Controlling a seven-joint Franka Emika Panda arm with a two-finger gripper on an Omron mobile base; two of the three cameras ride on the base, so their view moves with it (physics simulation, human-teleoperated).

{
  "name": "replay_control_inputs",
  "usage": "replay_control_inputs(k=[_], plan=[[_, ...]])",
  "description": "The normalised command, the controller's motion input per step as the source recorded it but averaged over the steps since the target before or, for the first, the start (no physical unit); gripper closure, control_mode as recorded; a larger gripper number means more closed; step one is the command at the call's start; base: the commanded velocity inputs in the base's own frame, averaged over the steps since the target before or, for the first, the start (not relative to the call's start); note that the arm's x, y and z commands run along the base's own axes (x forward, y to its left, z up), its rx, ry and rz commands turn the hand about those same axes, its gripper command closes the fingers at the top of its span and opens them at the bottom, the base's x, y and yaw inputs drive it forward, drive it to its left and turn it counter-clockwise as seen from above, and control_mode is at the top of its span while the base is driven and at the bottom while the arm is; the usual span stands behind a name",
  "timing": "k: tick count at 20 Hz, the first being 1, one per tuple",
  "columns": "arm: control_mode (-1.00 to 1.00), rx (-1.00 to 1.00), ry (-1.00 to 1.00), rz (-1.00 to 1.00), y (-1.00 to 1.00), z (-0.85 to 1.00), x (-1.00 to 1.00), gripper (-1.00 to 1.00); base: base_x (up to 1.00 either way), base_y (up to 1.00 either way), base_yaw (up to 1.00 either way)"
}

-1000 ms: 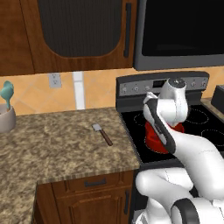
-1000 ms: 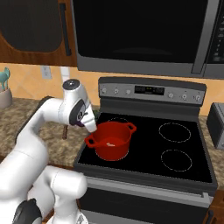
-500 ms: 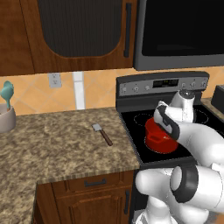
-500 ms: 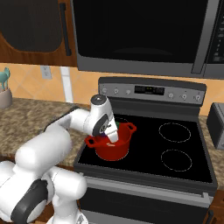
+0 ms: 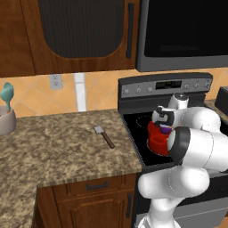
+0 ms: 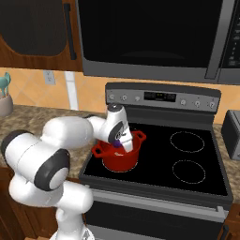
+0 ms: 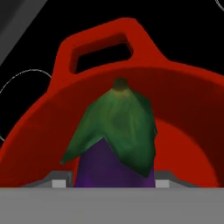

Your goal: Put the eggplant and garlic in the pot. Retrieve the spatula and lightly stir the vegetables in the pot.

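Fig.: claw (image 6: 123, 144) over the red pot (image 6: 121, 159), closed on the eggplant (image 7: 114, 148). Hand view: purple body of eggplant sits betw. the two finger tips, green stem cap toward 12 o'clock, pot's inside and one loop handle behind it. Right base view: a bit of purple shows at the claw, just above pot rim; pot stands on the stove (image 6: 187, 164), front-left burner area, at 9 o'clock of the two ringed burners. Left base view: pot (image 5: 156, 141) partly hidden by arm; purple spot at its rim. Spatula (image 5: 103, 136) lies flat on the granite worktop (image 5: 53, 151), blade toward 11 o'clock, handle toward 5 o'clock, well apart from pot. Teal utensil in holder (image 5: 6, 116) at worktop's far left. Garlic not made out.
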Motion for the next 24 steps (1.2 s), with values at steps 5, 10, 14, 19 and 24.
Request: replay_control_inputs(k=[5, 10, 14, 19, 24], plan=[[-1.0, 0.03, 0.18, 0.0, -0.1, -0.4, 0.22, -1.0, 0.0, 0.0, 0.0], [-1.0, 0.05, -0.03, 0.0, 0.0, 0.08, -0.48, -1.0, 0.0, 0.0, 0.0], [-1.0, 0.04, -0.19, 0.0, 0.09, 0.6, -0.73, -1.0, 0.0, 0.0, 0.0], [-1.0, 0.0, -0.14, 0.0, 0.62, 0.64, -0.45, -1.0, 0.0, 0.0, 0.0], [-1.0, 0.0, -0.11, 0.0, 0.98, 0.76, -0.64, -1.0, 0.0, 0.0, 0.0]])
